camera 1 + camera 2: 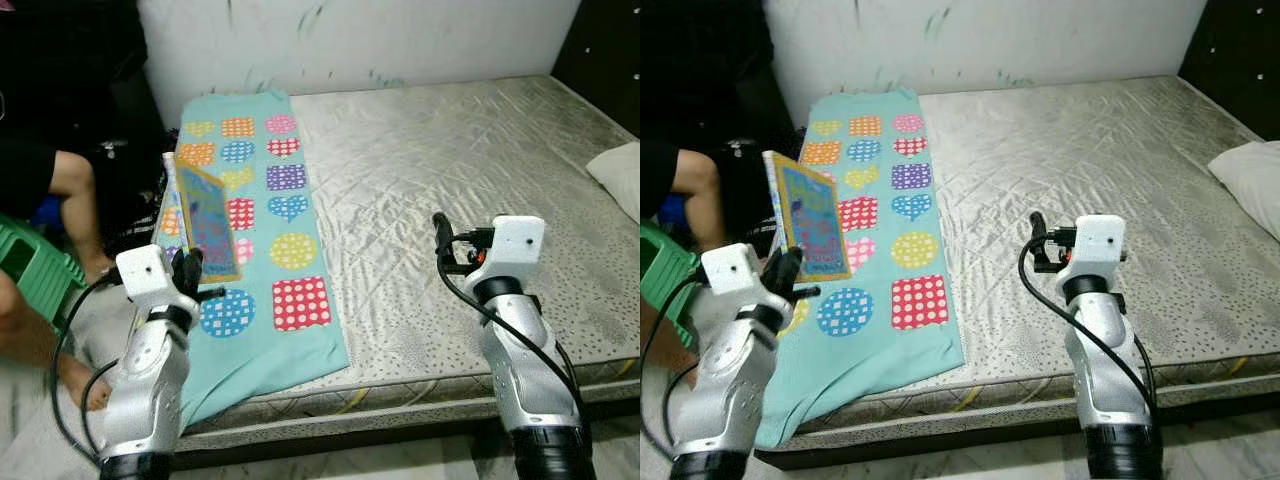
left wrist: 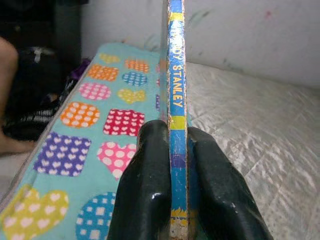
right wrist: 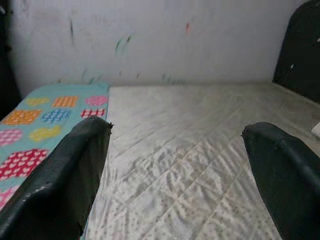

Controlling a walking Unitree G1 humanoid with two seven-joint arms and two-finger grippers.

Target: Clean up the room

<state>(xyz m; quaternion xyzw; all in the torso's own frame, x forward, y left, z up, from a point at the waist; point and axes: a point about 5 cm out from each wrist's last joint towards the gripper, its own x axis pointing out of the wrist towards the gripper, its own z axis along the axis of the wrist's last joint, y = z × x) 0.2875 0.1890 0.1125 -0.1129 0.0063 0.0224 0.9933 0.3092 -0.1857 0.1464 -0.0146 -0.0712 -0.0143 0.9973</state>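
A thin blue picture book (image 1: 208, 222) stands upright on its edge above the left side of the bed. My left gripper (image 1: 188, 272) is shut on its lower end, and the left wrist view shows both black fingers (image 2: 145, 185) pinching the blue spine (image 2: 176, 100). Under it lies a turquoise blanket (image 1: 285, 245) with coloured hearts and dotted patches. My right gripper (image 1: 441, 243) hovers open over the grey mattress (image 1: 450, 170) with nothing between its fingers (image 3: 75, 170).
A person's leg (image 1: 75, 205) and a green plastic stool (image 1: 30, 265) are at the left of the bed. A white pillow (image 1: 620, 175) lies at the right edge. A marked white wall (image 1: 350, 40) runs behind the bed.
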